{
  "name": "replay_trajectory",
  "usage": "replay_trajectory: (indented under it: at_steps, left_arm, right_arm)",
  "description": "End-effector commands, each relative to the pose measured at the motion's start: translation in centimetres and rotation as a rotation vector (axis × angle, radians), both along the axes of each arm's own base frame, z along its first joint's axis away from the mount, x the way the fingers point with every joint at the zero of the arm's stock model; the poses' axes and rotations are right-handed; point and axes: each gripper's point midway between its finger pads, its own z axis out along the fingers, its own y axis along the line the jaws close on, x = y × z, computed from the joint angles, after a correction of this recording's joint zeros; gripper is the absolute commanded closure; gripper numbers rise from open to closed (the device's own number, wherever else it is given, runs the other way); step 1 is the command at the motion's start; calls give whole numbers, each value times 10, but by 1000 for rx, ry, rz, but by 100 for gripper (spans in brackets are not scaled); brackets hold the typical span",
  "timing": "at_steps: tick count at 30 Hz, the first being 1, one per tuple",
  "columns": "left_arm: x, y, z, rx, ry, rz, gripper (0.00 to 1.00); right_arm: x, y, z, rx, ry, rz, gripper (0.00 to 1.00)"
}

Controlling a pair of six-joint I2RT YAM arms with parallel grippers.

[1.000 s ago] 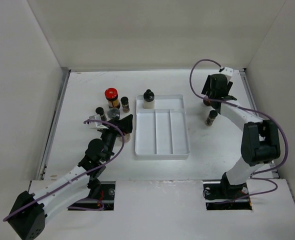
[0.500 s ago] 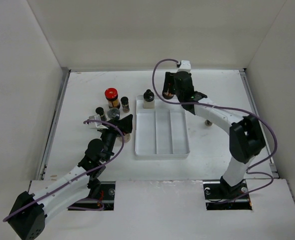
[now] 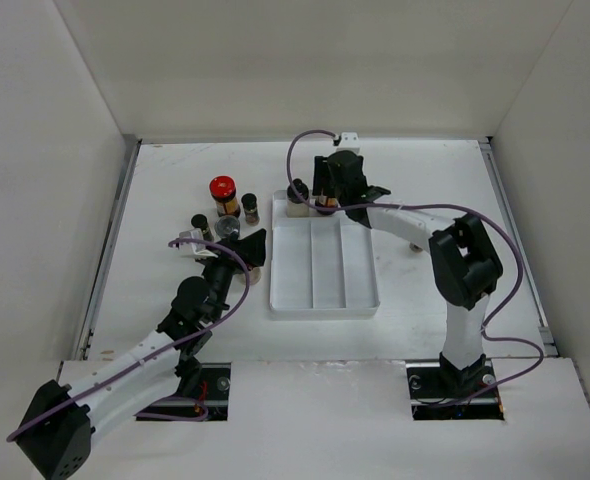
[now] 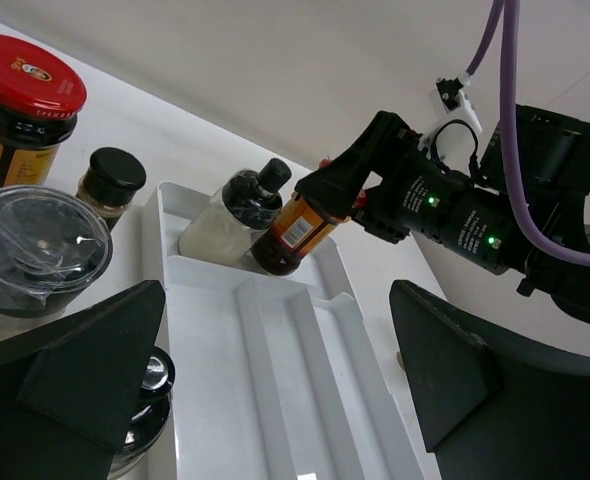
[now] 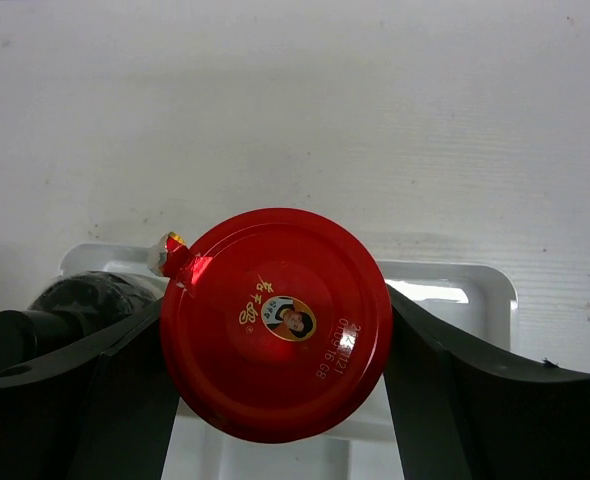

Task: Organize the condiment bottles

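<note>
A brown jar with a red lid (image 4: 293, 232) is pinched at its lid by the right gripper (image 3: 327, 192). It is held upright, with its base down in the far compartment of the white tray (image 3: 325, 275), just beside a pale black-capped bottle (image 4: 230, 212). A second red-lidded jar (image 3: 223, 195) and small dark jars (image 3: 249, 207) are grouped left of the tray. The left gripper (image 4: 275, 400) is spread wide near them.
</note>
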Motion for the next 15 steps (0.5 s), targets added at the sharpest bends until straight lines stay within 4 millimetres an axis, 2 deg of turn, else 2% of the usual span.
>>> replay_trajectory:
  at_steps: [1,4,8,15]
  left_arm:
    - [-1,-1,13,-37,-38,-11,0]
    - [0,-1,12,-36,-37,-11,0]
    - [-1,-1,14,-38,-41,-11,0]
    - [0,-1,13,-38,-41,-9,0]
  right_arm:
    - [12,14,51,117,-157,-16,43]
    - [9,17,39,109,-136,-9,32]
    - [7,15,39,110,-138,-10,22]
    - [-10,6,81,148,-189,-1,10]
